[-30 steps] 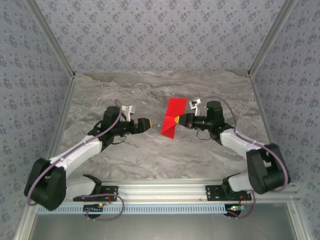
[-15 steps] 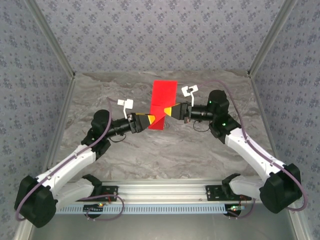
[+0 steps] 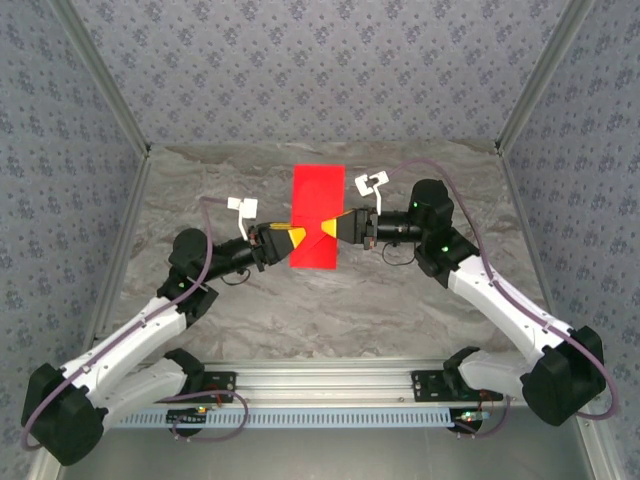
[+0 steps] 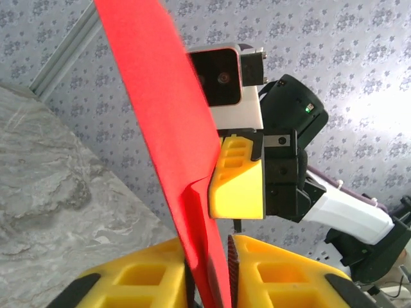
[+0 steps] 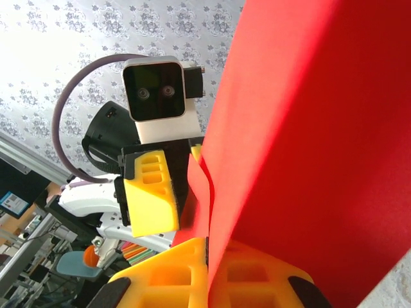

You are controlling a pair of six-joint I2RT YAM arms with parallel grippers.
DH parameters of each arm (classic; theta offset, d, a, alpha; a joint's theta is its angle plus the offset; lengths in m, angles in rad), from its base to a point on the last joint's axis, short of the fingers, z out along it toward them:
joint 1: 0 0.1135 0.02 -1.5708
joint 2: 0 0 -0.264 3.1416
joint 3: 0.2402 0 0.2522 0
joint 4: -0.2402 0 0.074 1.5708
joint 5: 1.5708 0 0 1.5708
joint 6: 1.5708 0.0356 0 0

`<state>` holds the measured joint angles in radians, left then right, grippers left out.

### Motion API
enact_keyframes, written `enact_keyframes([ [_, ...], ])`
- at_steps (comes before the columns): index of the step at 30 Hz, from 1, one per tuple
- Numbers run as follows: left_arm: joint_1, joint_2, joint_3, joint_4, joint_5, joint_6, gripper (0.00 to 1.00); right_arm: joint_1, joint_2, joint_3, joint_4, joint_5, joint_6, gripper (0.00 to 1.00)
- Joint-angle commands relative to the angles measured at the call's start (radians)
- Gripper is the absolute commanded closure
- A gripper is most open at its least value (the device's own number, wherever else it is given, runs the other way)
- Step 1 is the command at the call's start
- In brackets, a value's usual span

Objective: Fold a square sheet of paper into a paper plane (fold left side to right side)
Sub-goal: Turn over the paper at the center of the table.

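Note:
The square sheet of paper (image 3: pixel 318 205) is bright red and hangs in the air over the table's middle. From above it reads as a tall rectangle with a creased flap at mid height, not a paper plane. My left gripper (image 3: pixel 291 236) is closing on its left edge. My right gripper (image 3: pixel 336 226) is shut on its right edge. In the left wrist view the paper (image 4: pixel 164 109) runs down between my left gripper (image 4: pixel 212 260)'s yellow fingers. The right wrist view has the paper (image 5: pixel 308 128) pinched in my right gripper (image 5: pixel 209 253), with the left gripper's yellow finger (image 5: pixel 151 199) behind.
A grey marbled tabletop (image 3: pixel 400 300) lies below the arms. Patterned walls with aluminium posts (image 3: pixel 530 90) close in the back and sides. A metal rail (image 3: pixel 330 375) carrying both arm bases runs along the near edge.
The right gripper lifted the paper up and to the left and turned it flat toward the camera. The left gripper came in to the paper's left edge and is closing on it.

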<state>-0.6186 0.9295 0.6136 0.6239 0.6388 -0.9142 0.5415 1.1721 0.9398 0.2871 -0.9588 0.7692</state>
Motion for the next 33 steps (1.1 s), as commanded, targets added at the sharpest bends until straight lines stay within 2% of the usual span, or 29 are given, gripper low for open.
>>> enact_keyframes([
  [1, -0.011, -0.011, 0.014, 0.048, -0.007, 0.005, 0.86, 0.005, -0.013, 0.024, -0.018, -0.012, 0.004, 0.85],
  [2, -0.013, -0.012, 0.016, 0.032, -0.013, 0.013, 0.90, 0.006, -0.019, 0.025, -0.038, -0.002, -0.011, 0.79],
  [5, -0.019, -0.018, 0.028, -0.069, -0.044, 0.056, 0.92, -0.008, -0.053, 0.030, -0.165, 0.048, -0.090, 0.62],
  [8, -0.044, -0.037, 0.072, -0.335, -0.157, 0.182, 0.95, -0.032, -0.106, 0.061, -0.405, 0.192, -0.245, 0.44],
  [9, -0.057, -0.042, 0.090, -0.439, -0.227, 0.230, 0.96, -0.038, -0.124, 0.071, -0.501, 0.269, -0.293, 0.38],
  [12, -0.123, -0.045, 0.154, -0.710, -0.494, 0.354, 1.00, -0.047, -0.173, 0.120, -0.817, 0.652, -0.415, 0.24],
  [14, -0.186, -0.022, 0.203, -0.869, -0.709, 0.402, 1.00, -0.060, -0.191, 0.132, -0.974, 0.918, -0.437, 0.18],
  [16, -0.260, 0.032, 0.270, -1.023, -0.921, 0.428, 1.00, -0.084, -0.207, 0.124, -1.066, 1.074, -0.404, 0.13],
  [19, -0.370, 0.181, 0.400, -1.260, -1.204, 0.407, 1.00, -0.121, -0.242, 0.083, -1.123, 1.201, -0.415, 0.02],
  [22, -0.440, 0.376, 0.553, -1.505, -1.408, 0.290, 1.00, -0.148, -0.281, 0.045, -1.141, 1.257, -0.420, 0.00],
  [24, -0.467, 0.507, 0.649, -1.651, -1.484, 0.190, 1.00, -0.159, -0.303, 0.032, -1.148, 1.285, -0.421, 0.00],
  [27, -0.491, 0.694, 0.783, -1.813, -1.533, 0.070, 1.00, -0.170, -0.331, 0.028, -1.165, 1.321, -0.429, 0.00],
  [30, -0.494, 0.861, 0.898, -1.903, -1.514, 0.004, 0.99, -0.175, -0.349, 0.034, -1.188, 1.351, -0.443, 0.00],
  [33, -0.494, 1.008, 0.992, -1.924, -1.456, 0.001, 0.97, -0.179, -0.366, 0.031, -1.210, 1.371, -0.452, 0.00],
])
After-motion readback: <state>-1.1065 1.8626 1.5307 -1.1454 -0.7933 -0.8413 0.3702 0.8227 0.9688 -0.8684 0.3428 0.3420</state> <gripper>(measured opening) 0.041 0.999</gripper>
